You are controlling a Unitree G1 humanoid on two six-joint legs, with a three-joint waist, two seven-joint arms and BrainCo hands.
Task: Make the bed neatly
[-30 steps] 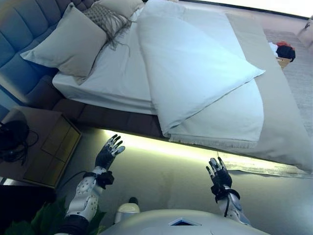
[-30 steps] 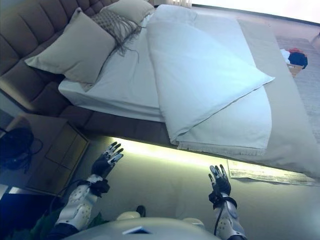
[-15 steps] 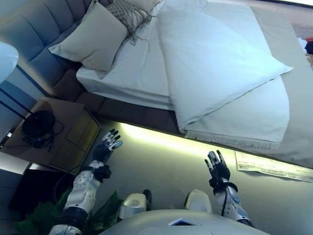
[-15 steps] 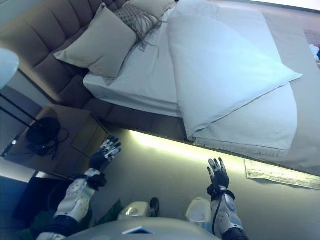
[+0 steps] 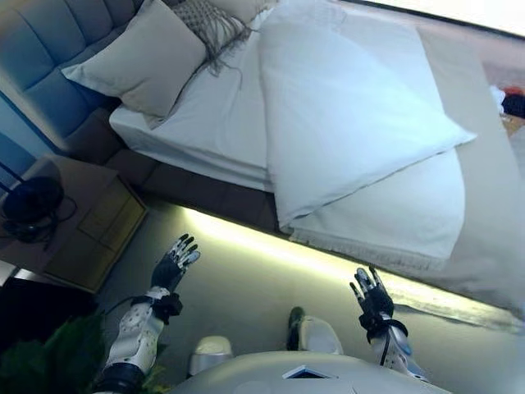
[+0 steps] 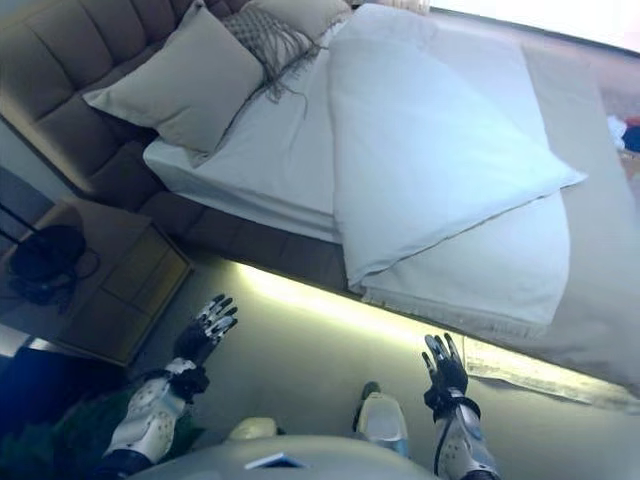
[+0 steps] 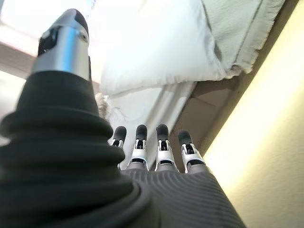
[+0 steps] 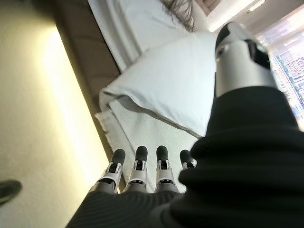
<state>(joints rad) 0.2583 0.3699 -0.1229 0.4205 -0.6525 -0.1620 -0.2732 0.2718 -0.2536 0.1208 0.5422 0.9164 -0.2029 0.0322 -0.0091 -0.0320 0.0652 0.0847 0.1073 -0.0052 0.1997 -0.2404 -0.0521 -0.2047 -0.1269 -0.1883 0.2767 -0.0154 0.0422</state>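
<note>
The bed (image 5: 205, 176) lies ahead with a white duvet (image 5: 344, 123) folded back diagonally, one corner pointing right and its lower edge hanging near the bed's side. Under it lies a fringed white blanket (image 5: 394, 217) on a beige cover (image 5: 484, 205). A large beige pillow (image 5: 143, 61) and a grey tasselled cushion (image 5: 205, 20) lean at the padded headboard (image 5: 41, 57). My left hand (image 5: 174, 261) and right hand (image 5: 373, 297) hover open above the floor, short of the bed's lit side, holding nothing. The wrist views show straight fingers (image 7: 161, 147) and fingers (image 8: 137, 171) facing the duvet.
A wooden nightstand (image 5: 74, 222) stands at the left beside the bed, with a black lamp base (image 5: 29, 205) on it. A lit strip (image 5: 271, 246) runs under the bed's side. Coloured items (image 5: 513, 103) lie on the floor at the far right. A green plant (image 5: 49, 361) shows bottom left.
The camera has shifted, so the whole scene sits differently. Both hands stay raised and open in front of the bed, holding nothing; the bedding has not moved.
</note>
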